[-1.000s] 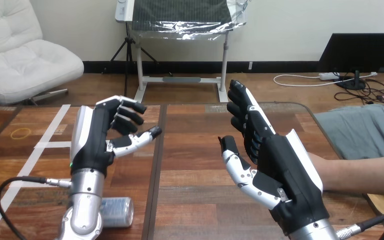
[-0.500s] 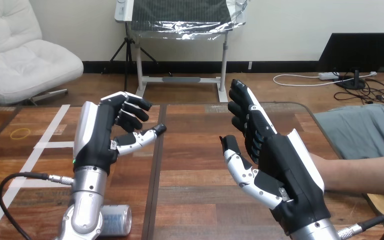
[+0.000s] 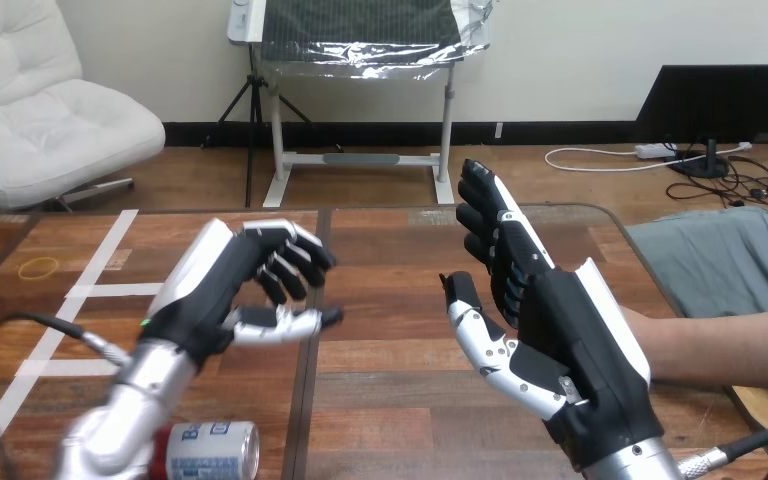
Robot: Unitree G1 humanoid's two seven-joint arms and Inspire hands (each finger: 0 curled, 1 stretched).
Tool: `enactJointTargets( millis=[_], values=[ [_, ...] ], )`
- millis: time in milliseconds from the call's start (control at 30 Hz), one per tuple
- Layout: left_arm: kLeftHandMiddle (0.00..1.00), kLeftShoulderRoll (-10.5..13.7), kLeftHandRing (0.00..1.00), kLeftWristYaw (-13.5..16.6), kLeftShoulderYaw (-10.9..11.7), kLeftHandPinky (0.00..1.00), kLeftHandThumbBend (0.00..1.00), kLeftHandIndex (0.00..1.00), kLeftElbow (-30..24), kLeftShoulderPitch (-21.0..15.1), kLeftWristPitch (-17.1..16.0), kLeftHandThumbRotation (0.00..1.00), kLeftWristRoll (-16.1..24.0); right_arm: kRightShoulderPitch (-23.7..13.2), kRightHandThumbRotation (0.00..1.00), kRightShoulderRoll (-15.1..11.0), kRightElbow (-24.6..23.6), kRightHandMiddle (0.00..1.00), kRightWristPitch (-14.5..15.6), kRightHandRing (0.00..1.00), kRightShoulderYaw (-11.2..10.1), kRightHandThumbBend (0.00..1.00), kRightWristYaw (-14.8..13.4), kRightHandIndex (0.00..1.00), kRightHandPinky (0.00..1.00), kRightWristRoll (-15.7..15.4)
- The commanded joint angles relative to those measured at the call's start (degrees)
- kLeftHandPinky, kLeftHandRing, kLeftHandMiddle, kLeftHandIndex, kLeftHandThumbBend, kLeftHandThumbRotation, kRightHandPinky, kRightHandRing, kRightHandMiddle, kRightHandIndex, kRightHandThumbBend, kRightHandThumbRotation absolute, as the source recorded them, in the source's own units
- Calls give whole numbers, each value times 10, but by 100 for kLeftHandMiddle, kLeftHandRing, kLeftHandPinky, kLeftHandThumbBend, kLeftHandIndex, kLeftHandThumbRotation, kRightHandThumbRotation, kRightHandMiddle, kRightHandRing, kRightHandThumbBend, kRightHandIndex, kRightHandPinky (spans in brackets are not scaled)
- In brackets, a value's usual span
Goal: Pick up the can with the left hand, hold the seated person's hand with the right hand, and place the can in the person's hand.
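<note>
- Wooden table (image 3: 390,300) carries the can (image 3: 210,448), which lies on its side at the near edge.
- Left hand (image 3: 222,292): raised above the table, fingers half curled over an outstretched thumb with a clear gap between them. It grips nothing.
- Can position: behind the left hand's wrist, on the robot's side, partly under the left forearm (image 3: 125,425). Hand and can are apart. Pick-up is not yet done.
- Right hand (image 3: 565,335): upright, fingers straight and close together, palm turned toward the left hand. It grips nothing.
- Person's forearm (image 3: 720,345): reaches in just behind the back of the right hand. The person's hand is hidden by the right hand, so contact between the two cannot be told. No fingers curl round the person's hand, so the hold is judged not done.
- Judged progress: none of the three steps is complete. Remaining are to bring the left hand back and down onto the can and close on it, take the person's hand with the right hand, and place the can there.
</note>
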Motion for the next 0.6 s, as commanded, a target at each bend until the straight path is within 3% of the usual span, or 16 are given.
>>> enactJointTargets(
  millis=[0,233,400,567],
  values=[
    [57,51,53,-39,19,52,66,63,-59,-4,-32,0,-33,-21,0,-3,-7,100,-21,100,-14,0,2,100,100,3],
    [57,65,53,-44,37,54,68,63,-55,8,-63,0,-51,-18,0,-6,-10,100,-20,100,-19,0,4,100,100,4],
    [57,59,53,-34,44,55,66,63,-26,5,-96,0,-68,-16,0,-7,-9,100,-21,99,-24,0,7,100,100,8],
    [57,47,53,-21,48,54,65,63,-7,0,-107,0,-72,-16,0,-7,-8,100,-19,99,-27,0,11,100,100,13]
  ],
)
